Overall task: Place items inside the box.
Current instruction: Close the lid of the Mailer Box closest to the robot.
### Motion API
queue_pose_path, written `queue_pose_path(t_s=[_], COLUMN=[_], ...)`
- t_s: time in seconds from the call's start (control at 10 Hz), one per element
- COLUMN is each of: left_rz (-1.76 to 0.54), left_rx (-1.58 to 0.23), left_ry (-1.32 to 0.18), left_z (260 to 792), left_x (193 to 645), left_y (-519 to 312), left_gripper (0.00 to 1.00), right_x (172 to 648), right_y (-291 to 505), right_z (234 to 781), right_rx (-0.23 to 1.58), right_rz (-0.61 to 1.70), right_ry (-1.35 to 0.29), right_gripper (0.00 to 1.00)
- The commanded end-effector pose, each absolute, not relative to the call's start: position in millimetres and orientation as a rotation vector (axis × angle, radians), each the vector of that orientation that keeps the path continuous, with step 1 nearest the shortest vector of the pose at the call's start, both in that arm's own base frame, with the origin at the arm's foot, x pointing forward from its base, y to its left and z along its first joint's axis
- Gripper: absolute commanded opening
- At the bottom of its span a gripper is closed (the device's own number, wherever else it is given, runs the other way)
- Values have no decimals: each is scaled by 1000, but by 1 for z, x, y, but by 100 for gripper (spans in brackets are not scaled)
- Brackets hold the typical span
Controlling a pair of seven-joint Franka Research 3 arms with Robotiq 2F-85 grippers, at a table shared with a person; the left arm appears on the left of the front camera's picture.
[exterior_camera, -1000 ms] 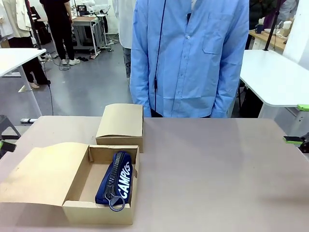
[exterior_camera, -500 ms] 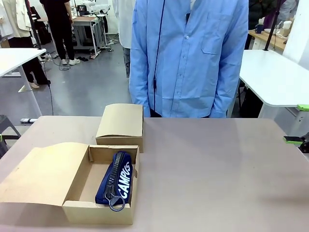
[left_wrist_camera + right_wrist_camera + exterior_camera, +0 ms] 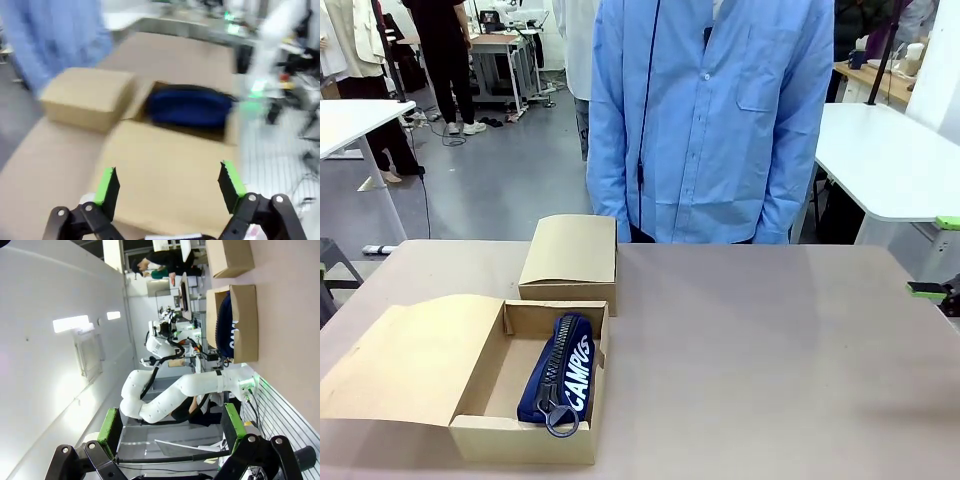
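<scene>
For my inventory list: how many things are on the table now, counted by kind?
Cardboard boxes: 2, the open box and the closed smaller box
Zip pouches: 1, the navy pouch inside the open box
Total: 3

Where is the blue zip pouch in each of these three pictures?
Front view: pouch lies in the open box, lower left.
Left wrist view: blurred, upper middle, inside the box.
Right wrist view: upper right, in the box.
Shared landmark: the smaller closed box.
</scene>
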State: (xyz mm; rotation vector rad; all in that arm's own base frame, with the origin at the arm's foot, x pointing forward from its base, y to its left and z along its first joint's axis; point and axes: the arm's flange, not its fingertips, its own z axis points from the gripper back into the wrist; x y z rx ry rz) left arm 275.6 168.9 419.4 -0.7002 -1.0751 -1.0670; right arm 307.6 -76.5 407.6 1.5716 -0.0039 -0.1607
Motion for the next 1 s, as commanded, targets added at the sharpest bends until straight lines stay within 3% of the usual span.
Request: queue_pose_path(t_s=[0.0,0.2,0.5,0.9], left_rz=[-1126,-1250,-1224,-1227], left_rx=[-155,-170,-67,-178], left_ry=[-1222,-1168,-983,-843], left_z=[379,365,339,296], left_x=[287,293,315,330], left_y=[161,166,181,170], left_gripper=[100,100,100,100], right_x=[308,308,308,308], right_y=[-79,-79,-79,-79], right_z=[411,411,411,411], right_rx=[1573,1573,1573,1573], right_rz=[-147,-147,-147,-147], right_ry=[-14,-14,-14,-14], right_gripper=[100,100,100,100])
